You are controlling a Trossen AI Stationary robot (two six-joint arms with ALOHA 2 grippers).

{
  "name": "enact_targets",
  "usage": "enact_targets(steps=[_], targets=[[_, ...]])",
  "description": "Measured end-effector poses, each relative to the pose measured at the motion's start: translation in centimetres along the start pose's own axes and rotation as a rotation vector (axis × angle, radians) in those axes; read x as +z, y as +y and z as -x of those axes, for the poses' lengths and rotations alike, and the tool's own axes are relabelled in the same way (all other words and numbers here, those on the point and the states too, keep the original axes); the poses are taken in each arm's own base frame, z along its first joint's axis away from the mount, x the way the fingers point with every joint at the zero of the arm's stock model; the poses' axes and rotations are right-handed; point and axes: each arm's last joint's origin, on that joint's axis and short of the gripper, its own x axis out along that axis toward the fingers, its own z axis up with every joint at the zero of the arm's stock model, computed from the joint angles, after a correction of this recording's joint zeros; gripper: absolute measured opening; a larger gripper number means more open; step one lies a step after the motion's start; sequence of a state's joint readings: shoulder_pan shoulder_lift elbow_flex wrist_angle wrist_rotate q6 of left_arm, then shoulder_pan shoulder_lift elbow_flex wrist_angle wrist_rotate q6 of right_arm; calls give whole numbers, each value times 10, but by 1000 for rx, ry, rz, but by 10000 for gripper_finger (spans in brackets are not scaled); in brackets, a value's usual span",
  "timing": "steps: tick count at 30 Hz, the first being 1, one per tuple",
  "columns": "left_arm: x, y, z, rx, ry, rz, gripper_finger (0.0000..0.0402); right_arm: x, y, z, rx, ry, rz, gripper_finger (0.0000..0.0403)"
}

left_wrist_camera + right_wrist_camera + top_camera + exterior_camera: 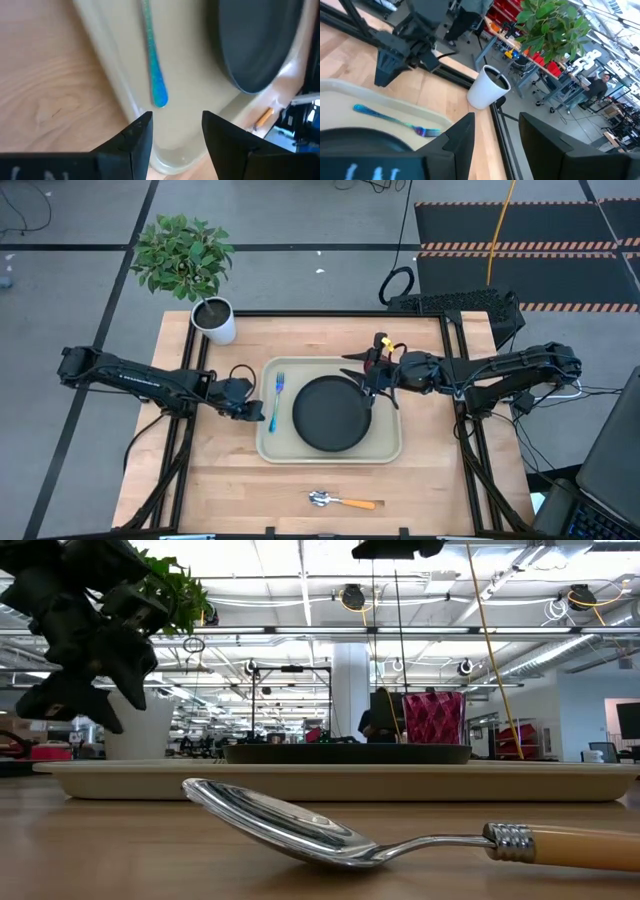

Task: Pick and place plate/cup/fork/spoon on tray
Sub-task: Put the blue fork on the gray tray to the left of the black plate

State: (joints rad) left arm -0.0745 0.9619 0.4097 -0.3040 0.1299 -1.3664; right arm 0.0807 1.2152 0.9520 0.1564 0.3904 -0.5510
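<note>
1. On the bench [200, 480], the tray [385, 452] already carries the plate [332, 413] at its middle and the fork [277, 395] along its left edge, tines toward the far side.

2. The left claw [255, 412] hovers just beside the tray's left rim, near the fork's handle end; its wrist view shows the fingers spread and holding nothing, the blue handle lying free just ahead of them.

3. The right claw [372, 370] hangs over the tray's far right corner, beside the plate's rim; its fingers are spread and empty in its wrist view.

4. From the low view, the cup [433, 718] stands behind the plate on that side of the tray; from above the right arm hides it, so its exact footing cannot be made out.

5. The spoon [340, 501] alone lies off the tray, on the bench near the front edge, bowl to the left, well apart from both claws.

6. Judged from this, the spoon is the step left. The next move calls for one arm to swing to the front edge, drop open fingers across the slim orange handle, pinch it low against the wood, and carry it to a bare strip of tray.

7. The potted plant [212, 320] at the far left corner plays no part.
</note>
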Motion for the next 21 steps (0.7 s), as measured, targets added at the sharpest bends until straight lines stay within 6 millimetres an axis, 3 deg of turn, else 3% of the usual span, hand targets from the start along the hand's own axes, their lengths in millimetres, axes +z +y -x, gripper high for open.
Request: enact_targets(steps=[7,14,21], targets=[[13,-11,2,-99,-150,-313,172,0,0,0,-1,-1,-1,148],[24,-10,4,58,-343,-861,172,1,-1,0,-8,-13,-10,148],[31,-24,10,99,-544,-1190,172,9,-6,0,-51,-92,-103,148]])
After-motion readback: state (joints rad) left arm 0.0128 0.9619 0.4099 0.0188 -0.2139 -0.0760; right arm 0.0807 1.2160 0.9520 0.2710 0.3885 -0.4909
